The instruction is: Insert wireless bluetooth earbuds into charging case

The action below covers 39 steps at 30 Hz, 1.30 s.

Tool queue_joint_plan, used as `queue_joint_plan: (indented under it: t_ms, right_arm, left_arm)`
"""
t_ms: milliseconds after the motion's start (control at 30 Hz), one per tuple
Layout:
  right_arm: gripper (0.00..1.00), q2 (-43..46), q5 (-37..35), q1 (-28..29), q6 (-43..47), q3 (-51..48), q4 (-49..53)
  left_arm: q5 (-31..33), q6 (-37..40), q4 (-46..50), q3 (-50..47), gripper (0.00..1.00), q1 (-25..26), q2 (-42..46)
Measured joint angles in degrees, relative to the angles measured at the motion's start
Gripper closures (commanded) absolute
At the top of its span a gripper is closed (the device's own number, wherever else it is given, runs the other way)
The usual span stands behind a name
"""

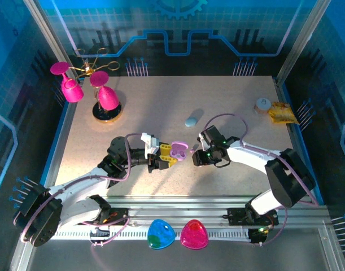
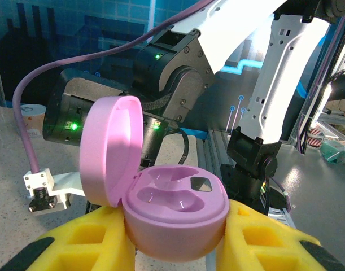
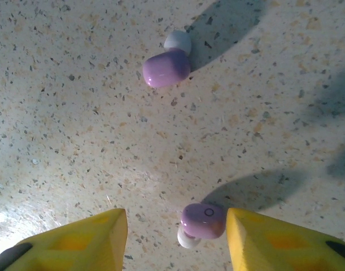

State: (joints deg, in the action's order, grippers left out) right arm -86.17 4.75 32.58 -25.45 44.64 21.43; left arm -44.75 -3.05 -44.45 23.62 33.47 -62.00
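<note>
A light purple charging case (image 2: 175,206) with its lid up sits clamped between my left gripper's (image 2: 175,240) yellow fingers; both of its wells are empty. From above, the case (image 1: 178,151) is mid-table, with the left gripper (image 1: 165,158) on its left and the right gripper (image 1: 195,154) on its right. My right gripper (image 3: 177,220) hangs open over the tabletop. One purple earbud (image 3: 202,220) with a white tip lies between its fingers, close against the right finger (image 3: 257,237) and well clear of the left one. A second purple earbud (image 3: 166,68) lies farther ahead.
A closed pale blue case (image 1: 191,120) rests behind the grippers. Pink glasses on a gold stand (image 1: 104,101) are at the back left. A small cup (image 1: 263,104) and yellow packet (image 1: 283,114) sit back right. Blue (image 1: 161,234) and pink (image 1: 194,235) pieces lie on the near rail.
</note>
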Motion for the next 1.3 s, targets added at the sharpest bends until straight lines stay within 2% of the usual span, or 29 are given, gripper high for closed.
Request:
queue_joint_plan:
  t_ms: [733, 1100, 1300]
  right_arm:
    - [0.52, -7.74, 3.91, -0.66, 2.82, 4.52, -1.49]
    - [0.52, 1.73, 4.76, -0.76, 2.34, -2.99, 0.59]
    - [0.51, 5.4, 3.02, -0.76, 1.88, -3.76, 1.29]
  left_arm:
    - [0.37, 0.22, 1.64, 0.0, 0.68, 0.0, 1.42]
    - [0.42, 0.2, 1.97, 0.0, 0.68, -0.04, 1.14]
    - [0.37, -0.04, 0.46, 0.0, 0.68, -0.07, -0.96]
